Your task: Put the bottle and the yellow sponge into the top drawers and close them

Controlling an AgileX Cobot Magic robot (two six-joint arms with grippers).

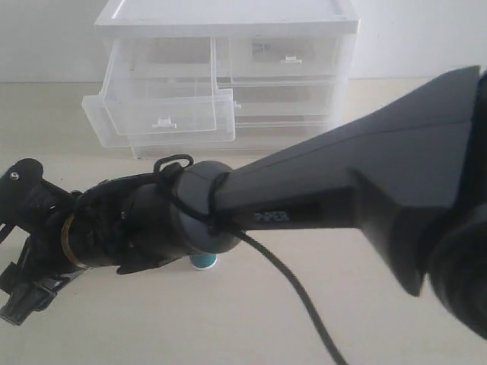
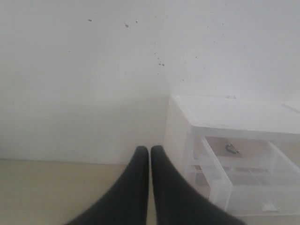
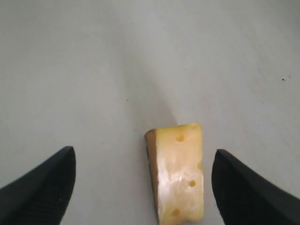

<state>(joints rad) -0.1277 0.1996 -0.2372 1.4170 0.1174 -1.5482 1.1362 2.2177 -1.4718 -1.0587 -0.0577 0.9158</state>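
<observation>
The yellow sponge (image 3: 180, 178), a wedge with small holes, lies on the pale table between the wide-apart fingers of my open right gripper (image 3: 143, 152), touching neither finger. In the exterior view the right arm reaches across to the left, and its gripper (image 1: 30, 281) hides the sponge. Only a teal sliver of the bottle (image 1: 203, 261) shows under that arm. The left top drawer (image 1: 163, 106) is pulled out; the right top drawer (image 1: 285, 57) is shut. My left gripper (image 2: 150, 149) is shut on nothing, held left of the cabinet and its open drawer (image 2: 248, 178).
The white cabinet (image 1: 228, 19) stands against the back wall, with full-width drawers (image 1: 281, 99) below the top pair. The right arm's black body (image 1: 342, 190) and its cable (image 1: 297, 293) cross the middle of the table.
</observation>
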